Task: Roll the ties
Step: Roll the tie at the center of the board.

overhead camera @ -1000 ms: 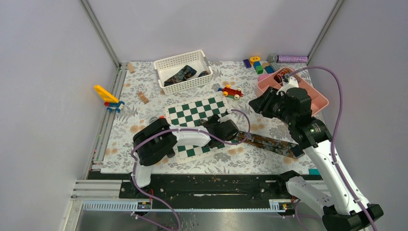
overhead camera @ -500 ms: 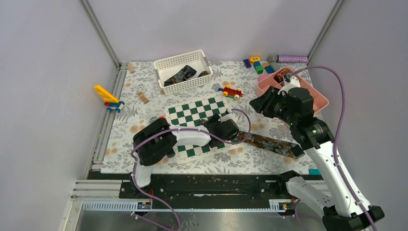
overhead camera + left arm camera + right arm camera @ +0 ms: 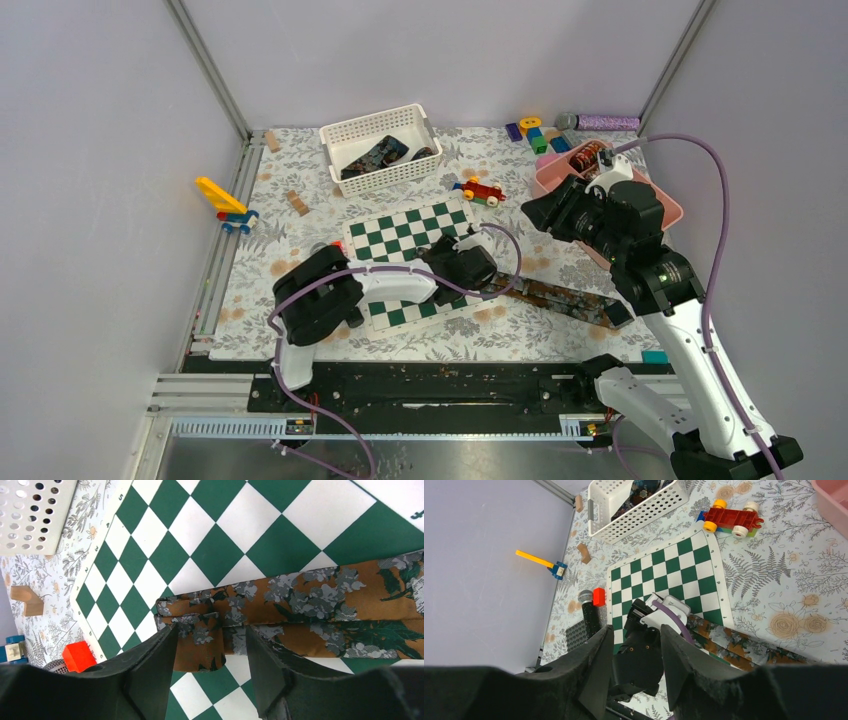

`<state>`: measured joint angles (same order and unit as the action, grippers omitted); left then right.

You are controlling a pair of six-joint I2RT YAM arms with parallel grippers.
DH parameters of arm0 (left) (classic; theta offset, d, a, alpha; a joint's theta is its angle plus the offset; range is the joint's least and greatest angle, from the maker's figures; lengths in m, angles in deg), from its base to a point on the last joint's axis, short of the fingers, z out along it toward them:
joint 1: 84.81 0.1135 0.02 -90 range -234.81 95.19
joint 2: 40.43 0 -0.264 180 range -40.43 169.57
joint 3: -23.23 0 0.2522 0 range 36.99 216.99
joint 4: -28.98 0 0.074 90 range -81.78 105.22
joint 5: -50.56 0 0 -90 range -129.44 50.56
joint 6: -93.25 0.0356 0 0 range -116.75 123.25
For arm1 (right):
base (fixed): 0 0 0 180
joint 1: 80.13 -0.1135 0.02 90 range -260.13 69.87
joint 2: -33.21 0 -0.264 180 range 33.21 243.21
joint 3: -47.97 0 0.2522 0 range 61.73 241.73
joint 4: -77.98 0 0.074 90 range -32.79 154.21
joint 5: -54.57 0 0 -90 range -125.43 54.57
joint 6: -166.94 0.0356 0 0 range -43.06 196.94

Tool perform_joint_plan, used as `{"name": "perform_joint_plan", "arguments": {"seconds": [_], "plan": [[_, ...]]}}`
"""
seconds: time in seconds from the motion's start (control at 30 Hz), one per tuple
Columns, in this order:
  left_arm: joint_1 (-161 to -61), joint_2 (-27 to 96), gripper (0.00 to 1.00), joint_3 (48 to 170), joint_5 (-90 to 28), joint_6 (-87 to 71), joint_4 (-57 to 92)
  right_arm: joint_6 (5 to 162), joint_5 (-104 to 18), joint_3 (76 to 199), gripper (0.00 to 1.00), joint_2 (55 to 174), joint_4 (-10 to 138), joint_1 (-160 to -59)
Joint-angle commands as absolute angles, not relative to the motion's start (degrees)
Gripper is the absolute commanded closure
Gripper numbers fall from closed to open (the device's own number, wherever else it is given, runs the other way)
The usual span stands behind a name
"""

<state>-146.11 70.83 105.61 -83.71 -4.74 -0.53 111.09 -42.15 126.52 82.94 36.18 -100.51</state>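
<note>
Between the black fingers [image 3: 150,675] of the left gripper [image 3: 210,637] a rust-brown tie [image 3: 310,605] with grey flowers and dark green leaves is seen, laid on a green-and-white chequered board [image 3: 240,535]; a red block [image 3: 79,656] is seen beside them

One chessboard [image 3: 400,232], one basket [image 3: 390,178], one outstretched tie [image 3: 560,297].
</note>
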Motion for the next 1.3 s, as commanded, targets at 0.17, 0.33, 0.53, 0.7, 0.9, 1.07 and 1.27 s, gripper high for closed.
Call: {"name": "perform_joint_plan", "arguments": {"seconds": [0.17, 0.33, 0.53, 0.7, 0.9, 1.07, 1.27], "plan": [[-146.4, 65.8, 0.45, 107.8, -86.4, -5.4, -0.1, 111.1, -42.7, 129.5, 0.52, 82.7, 36.9, -100.1], [-146.4, 64.4, 0.45, 107.3, -86.3, -5.9, -0.4, 110.8, -42.7, 129.9, 0.52, 82.9, 36.9, -100.1], [-145.7, 55.9, 0.45, 102.4, -80.6, -6.9, 3.1, 108.7, -44.3, 137.8, 0.52, 88.1, 35.1, -100.1], [-143.5, 43.6, 0.46, 93.7, -73.7, -10.8, 6.6, 105.9, -47.2, 147.4, 0.40, 94.9, 36.5, -99.9], [-133.4, 25.3, 0.44, 83.7, -63.4, -20.7, 4.2, 96.3, -51.3, 153.6, 0.12, 107.2, 32.2, -100.9], [-123.2, 14.1, 0.30, 83.7, -56.0, -23.4, -1.8, 83.7, -46.0, 156.2, 0.03, 119.3, 25.8, -109.3], [-113.6, 10.7, 0.13, 86.5, -50.8, -24.2, -7.8, 69.6, -43.9, 159.7, 0.01, 134.9, 22.8, -120.2]]}}
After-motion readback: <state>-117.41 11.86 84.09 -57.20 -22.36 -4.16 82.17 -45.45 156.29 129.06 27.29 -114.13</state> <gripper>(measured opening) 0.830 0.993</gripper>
